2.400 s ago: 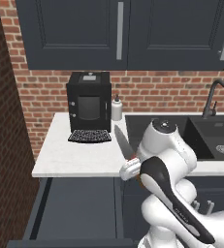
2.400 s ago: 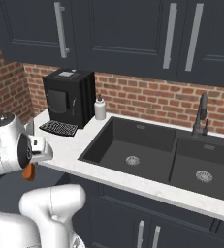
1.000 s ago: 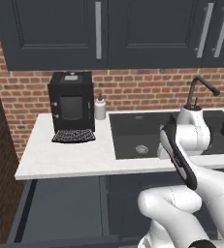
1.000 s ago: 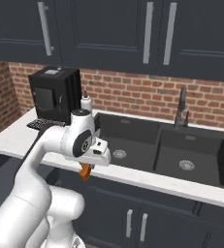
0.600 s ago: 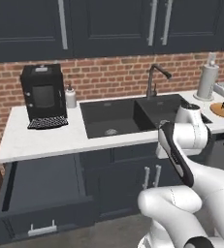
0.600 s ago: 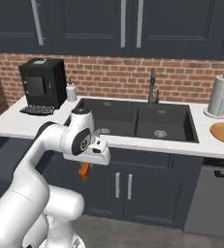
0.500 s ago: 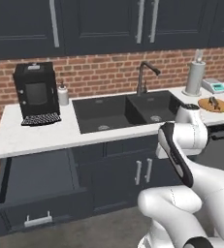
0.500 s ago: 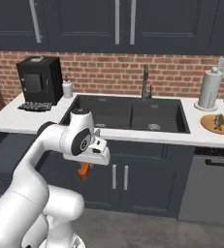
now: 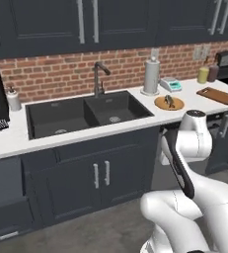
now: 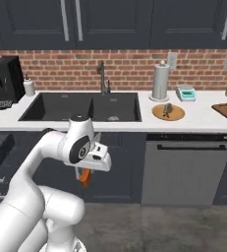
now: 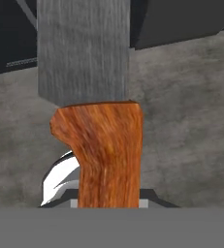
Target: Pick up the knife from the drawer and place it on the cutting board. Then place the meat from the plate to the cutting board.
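since the earlier frames the whole view is being carried rightward by the driving base: the plate (image 9: 169, 103) with the meat (image 9: 169, 100) and the cutting board (image 9: 217, 95) are now being shown on the far right counter. the knife (image 10: 85, 176) is being held in the closed gripper (image 10: 87, 172), low before the cabinets, so placing is being neared.

Knife (image 11: 106, 150) held upright, orange wooden handle near, grey blade above, grey floor (image 11: 191, 121) behind
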Tool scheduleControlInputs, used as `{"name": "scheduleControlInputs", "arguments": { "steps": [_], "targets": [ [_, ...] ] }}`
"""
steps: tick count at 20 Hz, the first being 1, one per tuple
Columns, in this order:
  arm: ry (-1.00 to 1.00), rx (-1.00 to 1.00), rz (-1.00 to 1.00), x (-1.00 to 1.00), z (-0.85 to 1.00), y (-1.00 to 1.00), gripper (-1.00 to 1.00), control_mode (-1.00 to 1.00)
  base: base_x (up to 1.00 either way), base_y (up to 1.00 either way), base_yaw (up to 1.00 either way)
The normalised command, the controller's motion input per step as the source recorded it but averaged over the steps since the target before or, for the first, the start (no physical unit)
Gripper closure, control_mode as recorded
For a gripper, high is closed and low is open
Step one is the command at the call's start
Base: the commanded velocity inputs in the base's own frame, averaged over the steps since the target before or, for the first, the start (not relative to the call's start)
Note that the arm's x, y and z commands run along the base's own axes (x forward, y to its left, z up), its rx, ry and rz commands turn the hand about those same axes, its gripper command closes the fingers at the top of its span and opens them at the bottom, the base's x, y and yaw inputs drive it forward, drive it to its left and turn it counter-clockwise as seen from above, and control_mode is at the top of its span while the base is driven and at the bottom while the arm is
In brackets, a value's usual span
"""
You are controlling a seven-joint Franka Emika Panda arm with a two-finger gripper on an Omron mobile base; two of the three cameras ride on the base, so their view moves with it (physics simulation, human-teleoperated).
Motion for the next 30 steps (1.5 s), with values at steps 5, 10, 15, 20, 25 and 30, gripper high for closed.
{"name": "scheduleControlInputs", "arguments": {
  "steps": [5,10,15,20,25,30],
  "targets": [
    [0.00,0.00,0.00,0.00,0.00,0.00,1.00,1.00,0.56,-1.00,-0.03],
    [0.00,0.00,0.00,0.00,0.00,0.00,1.00,1.00,0.87,-0.99,0.00],
    [0.00,0.00,0.00,0.00,0.00,0.00,1.00,1.00,0.96,-0.91,0.00],
    [0.00,0.00,0.00,0.00,0.00,0.00,1.00,1.00,0.93,-0.69,0.00],
    [0.00,0.00,0.00,0.00,0.00,0.00,1.00,1.00,0.85,-0.23,0.00],
    [0.00,0.00,0.00,0.00,0.00,0.00,1.00,1.00,0.73,0.07,0.01]
  ]
}}
